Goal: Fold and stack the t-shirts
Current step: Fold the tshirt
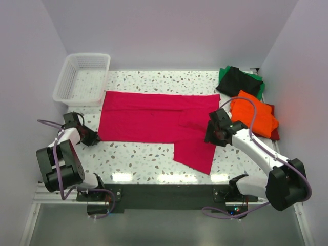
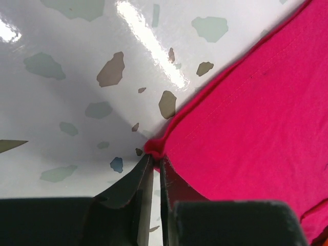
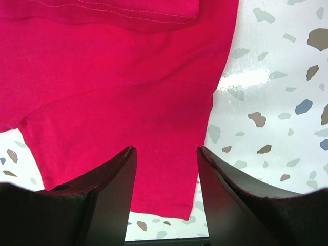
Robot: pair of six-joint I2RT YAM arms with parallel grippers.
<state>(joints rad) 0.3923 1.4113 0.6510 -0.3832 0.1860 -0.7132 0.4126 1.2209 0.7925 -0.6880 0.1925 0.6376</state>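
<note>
At the table's [image 1: 143, 159] middle the pink shirt [image 1: 148, 120] lies spread flat, one sleeve [image 1: 195, 151] toward the near edge. The left gripper [image 2: 155, 159] has its jaws pinched on the near left corner. The right gripper [image 3: 166, 154] hovers over the sleeve, jaws apart. The orange shirt [image 1: 253, 118] and black shirt [image 1: 236, 79] sit far right

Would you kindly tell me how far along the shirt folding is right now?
Seemingly done: black shirt on green shirt, orange shirt on dark red shirt, far right. In hand: the pink shirt lies partly folded on the table; the left gripper pinches its corner, the right gripper is open over its other end. Left: finish folding it and stack it.
</note>
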